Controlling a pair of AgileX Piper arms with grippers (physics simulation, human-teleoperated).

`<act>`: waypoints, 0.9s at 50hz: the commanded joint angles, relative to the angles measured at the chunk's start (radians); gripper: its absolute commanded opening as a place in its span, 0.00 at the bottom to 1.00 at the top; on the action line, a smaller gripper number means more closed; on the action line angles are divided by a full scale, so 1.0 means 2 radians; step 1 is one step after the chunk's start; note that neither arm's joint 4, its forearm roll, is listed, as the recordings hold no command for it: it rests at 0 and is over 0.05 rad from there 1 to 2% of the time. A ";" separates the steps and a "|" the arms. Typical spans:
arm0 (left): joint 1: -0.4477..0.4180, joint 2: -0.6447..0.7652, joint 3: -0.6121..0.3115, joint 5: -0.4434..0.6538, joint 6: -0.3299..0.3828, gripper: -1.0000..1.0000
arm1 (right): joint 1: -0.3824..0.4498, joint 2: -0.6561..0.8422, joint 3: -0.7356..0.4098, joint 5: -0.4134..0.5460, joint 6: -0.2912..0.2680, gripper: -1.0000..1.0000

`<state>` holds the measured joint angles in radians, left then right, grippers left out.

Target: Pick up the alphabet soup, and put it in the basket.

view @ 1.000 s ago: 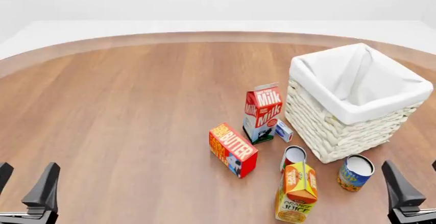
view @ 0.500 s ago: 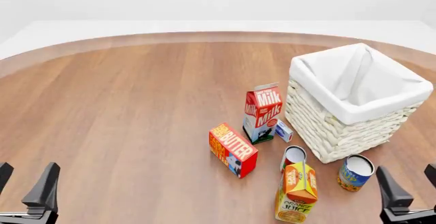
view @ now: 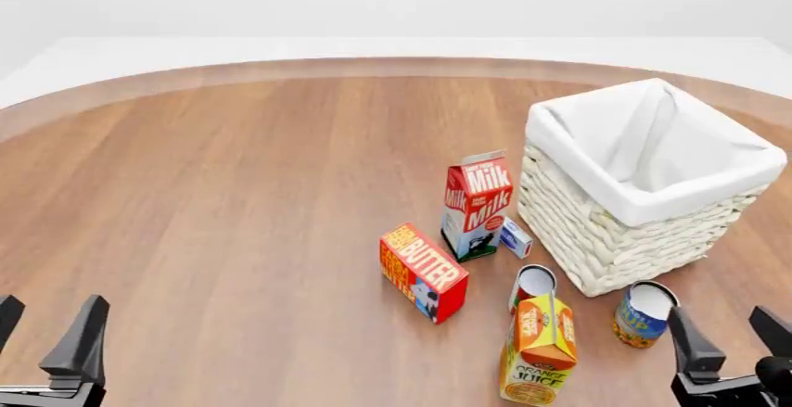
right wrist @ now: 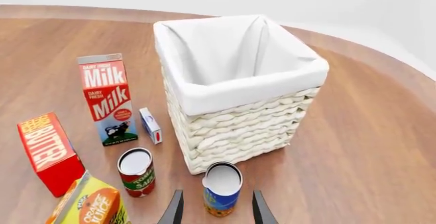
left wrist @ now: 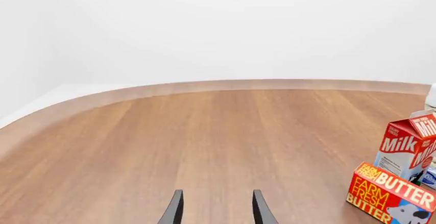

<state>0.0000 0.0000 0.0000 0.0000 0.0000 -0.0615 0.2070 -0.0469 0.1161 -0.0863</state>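
The alphabet soup point(view: 645, 313) point(right wrist: 221, 189) is a small upright can with a blue and yellow label and a pale top. It stands on the table just in front of the basket point(view: 644, 184) point(right wrist: 238, 89), a big white wicker box with cloth lining. My right gripper point(view: 730, 342) point(right wrist: 214, 209) is open, close in front of the can and a little to its right. In the right wrist view the can sits just ahead of the fingertips. My left gripper point(view: 44, 337) point(left wrist: 214, 208) is open at the table's near left, holding nothing.
A milk carton point(view: 477, 205), a small blue-white box point(view: 515, 237), a butter box point(view: 422, 271), a red-labelled can point(view: 533, 286) and an orange juice carton point(view: 539, 349) stand left of the soup. Bare wooden table point(view: 223, 203) stretches to the left.
My right gripper has shifted left and forward toward the soup can and turned, so both fingers now show. The left arm has not moved.
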 commanded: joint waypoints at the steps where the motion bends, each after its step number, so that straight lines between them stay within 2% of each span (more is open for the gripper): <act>1: 0.000 0.000 0.000 0.000 0.000 1.00 | -0.002 0.049 0.020 -0.056 0.007 1.00; 28: 0.000 0.000 0.000 0.000 0.000 1.00 | -0.018 0.168 0.023 -0.162 0.013 1.00; 45: 0.000 0.000 0.000 0.000 0.000 1.00 | -0.017 0.218 0.023 -0.188 0.017 1.00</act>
<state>0.0000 0.0000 0.0000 0.0000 0.0000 -0.0972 0.5795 -0.0006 -0.2245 -0.0566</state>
